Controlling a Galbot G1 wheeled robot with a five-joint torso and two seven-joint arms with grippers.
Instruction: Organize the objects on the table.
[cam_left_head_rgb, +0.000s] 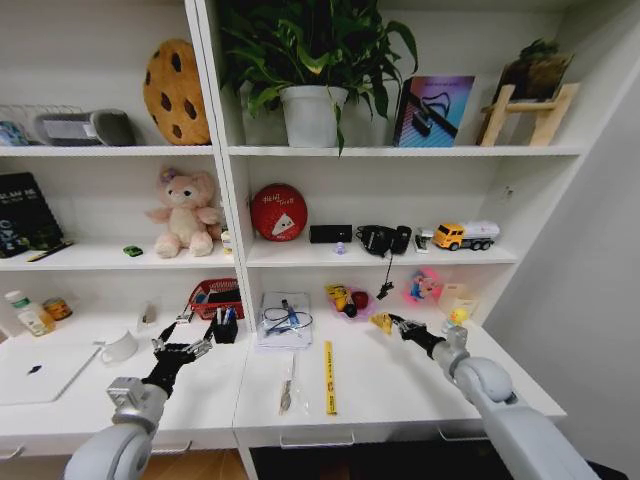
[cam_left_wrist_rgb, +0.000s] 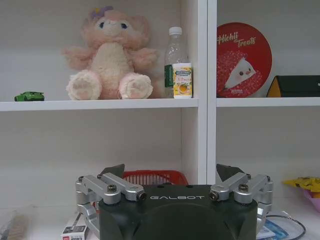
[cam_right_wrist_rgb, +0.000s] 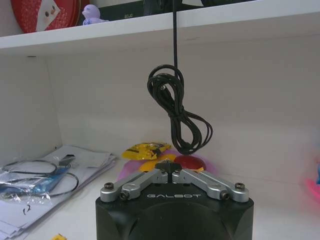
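In the head view, a long white table (cam_left_head_rgb: 390, 385) is seen below white shelving. A yellow ruler (cam_left_head_rgb: 329, 377) lies flat near the middle of the table; it is thin and narrow, and its long axis runs from the front edge toward the shelves. Just beside it, on its left, a small dark pen-like tool (cam_left_head_rgb: 287, 390) lies nearly parallel. A silver laptop (cam_left_head_rgb: 40, 370) is closed at the far left, and small bottles (cam_left_head_rgb: 30, 313) stand behind it. The left gripper (cam_left_head_rgb: 182, 349) is held above the table near a red basket (cam_left_head_rgb: 214, 296), with its fingers spread wide and nothing between them. The right gripper (cam_left_head_rgb: 398, 322) is raised over the right part of the table, holding a yellow wrapper (cam_left_head_rgb: 382, 321).

In the left wrist view, the left gripper (cam_left_wrist_rgb: 172, 172) is widely open and empty. A green toy car (cam_left_wrist_rgb: 29, 96) is placed on the shelf, left of a pink teddy bear (cam_left_wrist_rgb: 109, 55).

In the right wrist view, the right gripper (cam_right_wrist_rgb: 169, 172) is seen with fingertips pressed together, holding the yellow wrapper. A coiled black cable (cam_right_wrist_rgb: 177, 112) hangs behind it.
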